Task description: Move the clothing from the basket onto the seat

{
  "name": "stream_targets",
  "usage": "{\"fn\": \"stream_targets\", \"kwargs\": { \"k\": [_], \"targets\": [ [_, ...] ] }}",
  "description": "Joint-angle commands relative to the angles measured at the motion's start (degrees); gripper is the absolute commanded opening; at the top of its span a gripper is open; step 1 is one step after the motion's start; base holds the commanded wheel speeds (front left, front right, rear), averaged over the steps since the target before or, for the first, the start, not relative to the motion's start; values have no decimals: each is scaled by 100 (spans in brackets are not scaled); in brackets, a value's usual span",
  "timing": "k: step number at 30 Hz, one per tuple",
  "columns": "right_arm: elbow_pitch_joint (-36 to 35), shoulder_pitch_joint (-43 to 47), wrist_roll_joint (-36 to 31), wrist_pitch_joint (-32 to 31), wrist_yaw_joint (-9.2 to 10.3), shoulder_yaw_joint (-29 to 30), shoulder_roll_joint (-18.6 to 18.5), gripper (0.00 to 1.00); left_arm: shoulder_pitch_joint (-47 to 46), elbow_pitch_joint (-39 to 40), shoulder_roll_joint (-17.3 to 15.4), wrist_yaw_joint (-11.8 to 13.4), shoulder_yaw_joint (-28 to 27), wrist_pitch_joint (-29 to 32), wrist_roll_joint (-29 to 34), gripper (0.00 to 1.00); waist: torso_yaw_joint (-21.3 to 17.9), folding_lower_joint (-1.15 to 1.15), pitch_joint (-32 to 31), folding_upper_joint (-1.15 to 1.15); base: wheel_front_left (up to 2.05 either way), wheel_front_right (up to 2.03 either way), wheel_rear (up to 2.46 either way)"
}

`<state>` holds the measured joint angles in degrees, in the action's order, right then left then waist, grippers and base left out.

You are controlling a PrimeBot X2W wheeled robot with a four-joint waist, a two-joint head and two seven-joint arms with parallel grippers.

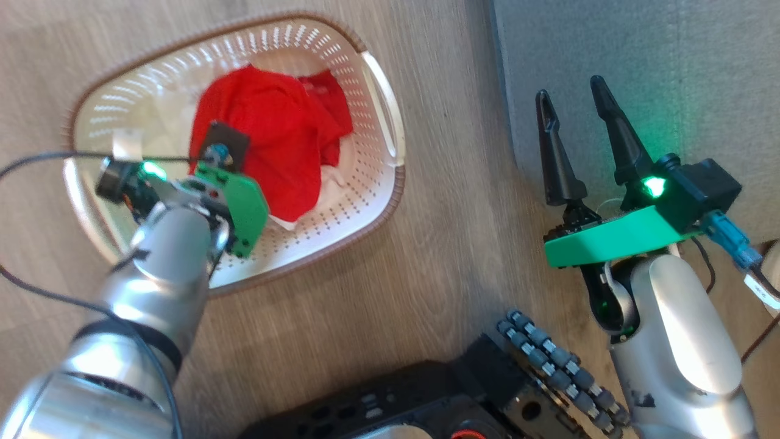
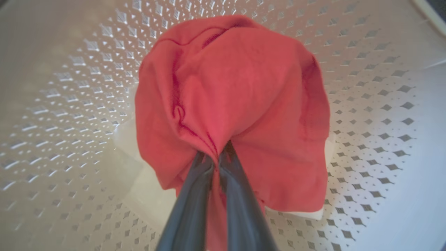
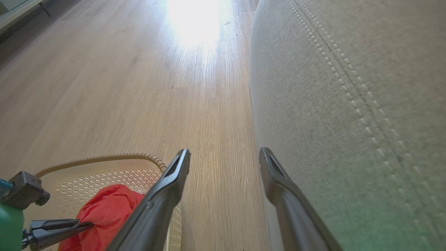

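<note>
Left gripper (image 2: 217,153) is down inside the basket (image 1: 390,201), and its two dark fingers are pinched tight on a fold of the clothing (image 2: 237,104). Red fabric bunches up to the pinch and spreads out around it like a tent. A white panel peeks out beneath the red, against the perforated wall. From the head view, the red heap sits in the middle of the basket, towards its right side, with white trim showing at the near right edge. The basket stands on the wooden floor (image 1: 457,244), left of the seat (image 1: 640,73), with a strip of bare boards between them.

Over on the right, the right gripper (image 1: 570,87) hovers at the seat's left edge with its fingers spread wide and nothing between them. One finger is over the grey cushion and the other is by the floor.
</note>
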<state>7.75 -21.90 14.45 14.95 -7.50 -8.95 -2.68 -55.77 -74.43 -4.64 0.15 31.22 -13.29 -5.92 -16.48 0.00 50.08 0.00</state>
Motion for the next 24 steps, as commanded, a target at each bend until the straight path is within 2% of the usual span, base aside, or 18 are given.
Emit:
{"fn": "stream_targets", "kwargs": {
  "k": [1, 8, 15, 24],
  "targets": [
    [-38, 183, -88, 5, 1, -36, -20, 100, 311, 48, 10, -14, -127, -106, -91, 0, 224, 0, -402, 0, 0, 0, 0],
    [204, 283, -289, 5, 1, 51, -20, 100, 733, 321, 132, -7, -159, -166, -292, 0, 535, 0, -1181, 0, 0, 0, 0],
    [465, 485, -459, 5, 1, 144, -20, 100, 1457, 1370, 165, 48, -340, -169, -543, 0, 851, 0, -2077, 0, 0, 0, 0],
    [673, 767, -509, 5, 1, 193, -20, 100, 2407, 3035, 172, 75, -917, -170, -627, 0, 1189, 0, -3043, 0, 0, 0, 0]
  ]
}}
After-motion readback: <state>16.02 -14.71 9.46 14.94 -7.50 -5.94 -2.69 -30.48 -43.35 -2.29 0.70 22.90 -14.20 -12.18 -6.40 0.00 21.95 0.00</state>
